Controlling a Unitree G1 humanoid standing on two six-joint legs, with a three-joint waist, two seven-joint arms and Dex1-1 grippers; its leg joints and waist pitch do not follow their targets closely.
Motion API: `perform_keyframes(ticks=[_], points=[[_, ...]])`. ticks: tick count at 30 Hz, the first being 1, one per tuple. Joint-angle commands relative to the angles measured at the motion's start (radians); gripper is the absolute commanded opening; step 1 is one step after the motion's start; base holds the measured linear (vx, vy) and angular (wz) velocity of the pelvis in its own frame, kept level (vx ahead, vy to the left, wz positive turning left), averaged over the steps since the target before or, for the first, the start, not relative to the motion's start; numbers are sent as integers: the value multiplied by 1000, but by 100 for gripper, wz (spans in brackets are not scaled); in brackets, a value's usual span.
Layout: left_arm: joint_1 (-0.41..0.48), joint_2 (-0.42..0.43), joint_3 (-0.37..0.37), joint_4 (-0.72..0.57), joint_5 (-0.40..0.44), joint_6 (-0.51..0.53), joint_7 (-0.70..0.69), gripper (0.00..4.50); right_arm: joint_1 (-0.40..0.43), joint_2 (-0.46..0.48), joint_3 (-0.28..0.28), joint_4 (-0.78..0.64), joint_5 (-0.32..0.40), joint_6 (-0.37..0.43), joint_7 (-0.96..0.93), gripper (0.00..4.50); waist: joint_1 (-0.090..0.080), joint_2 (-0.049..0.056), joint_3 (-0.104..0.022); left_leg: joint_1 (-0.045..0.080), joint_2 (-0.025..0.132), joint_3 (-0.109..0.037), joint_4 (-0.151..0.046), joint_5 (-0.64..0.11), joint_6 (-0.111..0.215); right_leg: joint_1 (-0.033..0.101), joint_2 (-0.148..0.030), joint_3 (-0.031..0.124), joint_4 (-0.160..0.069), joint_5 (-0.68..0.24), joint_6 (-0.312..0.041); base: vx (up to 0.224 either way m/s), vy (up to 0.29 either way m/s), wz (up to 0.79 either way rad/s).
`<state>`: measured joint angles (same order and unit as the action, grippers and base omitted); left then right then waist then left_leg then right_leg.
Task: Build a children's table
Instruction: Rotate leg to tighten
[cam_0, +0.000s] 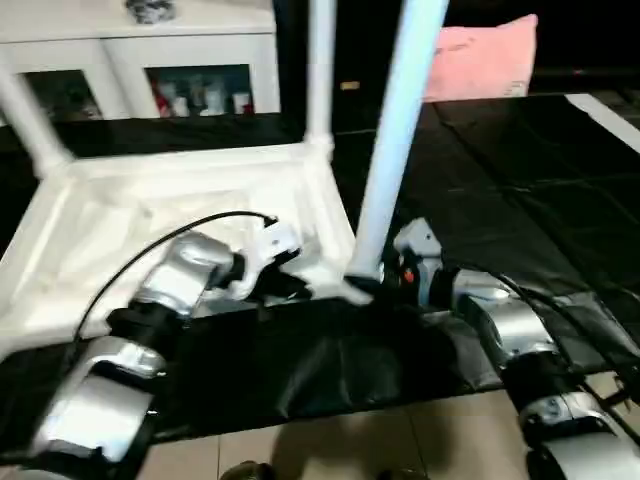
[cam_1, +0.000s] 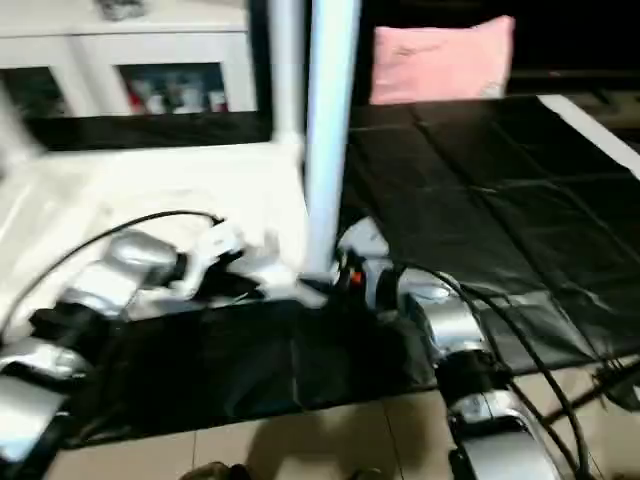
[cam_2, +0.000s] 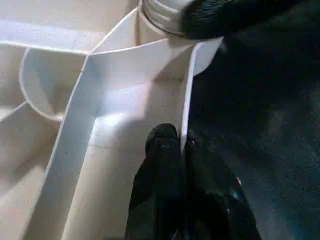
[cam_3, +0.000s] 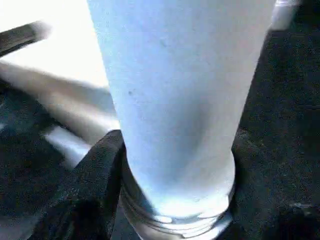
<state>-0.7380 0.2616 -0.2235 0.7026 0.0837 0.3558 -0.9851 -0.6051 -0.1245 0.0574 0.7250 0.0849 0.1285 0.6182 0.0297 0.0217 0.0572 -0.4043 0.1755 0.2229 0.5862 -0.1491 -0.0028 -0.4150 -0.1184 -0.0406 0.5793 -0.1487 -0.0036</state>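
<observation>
The white tabletop (cam_0: 120, 220) lies upside down on a black mat, ribs up. One leg (cam_0: 25, 110) stands in its far left corner and another leg (cam_0: 320, 70) in its far right corner. A third leg (cam_0: 400, 130) rises, slightly tilted, from the near right corner socket (cam_2: 160, 12); its threaded end (cam_3: 175, 220) shows there. My right gripper (cam_0: 385, 280) is closed around this leg's base, one finger (cam_3: 95, 165) pressed against it. My left gripper (cam_2: 182, 145) is shut on the tabletop's thin near rim (cam_2: 187, 100), close to that corner.
The black mat (cam_0: 520, 200) spreads to the right and toward me, ending at a tiled floor (cam_0: 380, 440). A white glass-door cabinet (cam_0: 150, 60) stands behind the tabletop. A pink cushion (cam_0: 480, 60) lies at the back right.
</observation>
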Motion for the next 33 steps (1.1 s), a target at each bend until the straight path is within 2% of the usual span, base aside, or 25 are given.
perform_keyframes(ticks=[1,3,5,6,7,10,11,13,17,21,23,25,27,29,31,33], points=[[-54,-46,87,-57,-36,35,161,0,12,55,46,59,-23,29,-50,272,2,4,-76,39,44,-42,-82,-421,-51,29,-29,16,-70,-354,-189,0,0,0],[-56,-64,93,-63,-37,50,196,0,5,70,41,70,-34,23,-80,272,4,6,-77,42,45,-39,-80,-406,-40,27,-25,18,-68,-303,-198,0,0,0],[-61,-87,90,-65,-30,51,231,0,-11,91,30,81,-36,20,-111,272,5,4,-78,39,41,-37,-79,-388,-22,32,-23,17,-66,-274,-203,0,0,0],[-62,-88,84,-64,-28,42,224,0,-12,93,23,78,-23,26,-102,307,5,4,-78,39,41,-37,-79,-388,-22,32,-23,17,-66,-274,-203,0,0,0],[-63,-86,72,-67,-24,37,208,0,-13,96,4,70,1,37,-86,342,7,5,-79,37,42,-37,-78,-371,-8,35,-25,17,-65,-263,-200,0,0,0],[-59,-78,61,-79,-22,45,188,0,-15,90,-9,60,15,33,-74,349,7,7,-80,36,43,-37,-79,-358,-1,36,-24,16,-63,-247,-202,0,0,0],[-57,-71,56,-80,-21,41,176,0,-15,82,-11,53,17,29,-65,378,6,8,-80,33,43,-38,-80,-356,-3,39,-24,15,-62,-243,-202,0,0,0],[-54,-62,50,-82,-21,35,157,0,-15,71,-12,45,20,23,-50,389,5,9,-79,37,43,-37,-80,-364,-4,36,-23,15,-62,-242,-206,0,0,0],[-30,-6,15,-85,-21,-22,44,0,-7,-20,0,1,36,-1,102,422,8,8,-80,35,44,-37,-78,-358,4,41,-23,14,-63,-229,-211,0,0,0],[-3,53,-21,-89,-32,-118,-104,0,9,-101,27,-41,38,-42,267,446,16,8,-84,29,46,-31,-70,-285,36,47,-22,12,-49,-137,-241,0,0,0],[10,86,-41,-92,-31,-170,-171,0,19,-141,43,-65,44,-61,355,446,20,12,-82,32,49,-29,-69,-281,47,45,-21,11,-47,-131,-253,0,0,0],[23,142,-72,-91,-29,-224,-275,0,29,-192,63,-98,61,-57,476,446,28,13,-82,35,52,-29,-70,-302,40,44,-22,11,-48,-162,-255,0,0,0],[24,162,-83,-87,-26,-246,-311,0,30,-208,71,-105,64,-57,517,446,34,15,-80,40,55,-28,-71,-318,31,39,-21,13,-49,-183,-253,0,0,0],[21,191,-94,-69,-20,-274,-357,0,30,-229,88,-111,64,-67,574,446,42,16,-78,45,57,-27,-75,-347,6,34,-21,15,-49,-209,-251,0,0,0],[16,230,-110,-50,-19,-309,-432,0,28,-241,121,-119,61,-87,648,446,49,10,-77,48,57,-28,-78,-380,-15,31,-22,16,-52,-251,-240,0,0,0],[15,245,-117,-48,-19,-316,-466,0,27,-237,135,-126,65,-85,680,446,52,10,-76,47,58,-28,-80,-379,-21,31,-24,18,-49,-252,-237,0,0,0]])
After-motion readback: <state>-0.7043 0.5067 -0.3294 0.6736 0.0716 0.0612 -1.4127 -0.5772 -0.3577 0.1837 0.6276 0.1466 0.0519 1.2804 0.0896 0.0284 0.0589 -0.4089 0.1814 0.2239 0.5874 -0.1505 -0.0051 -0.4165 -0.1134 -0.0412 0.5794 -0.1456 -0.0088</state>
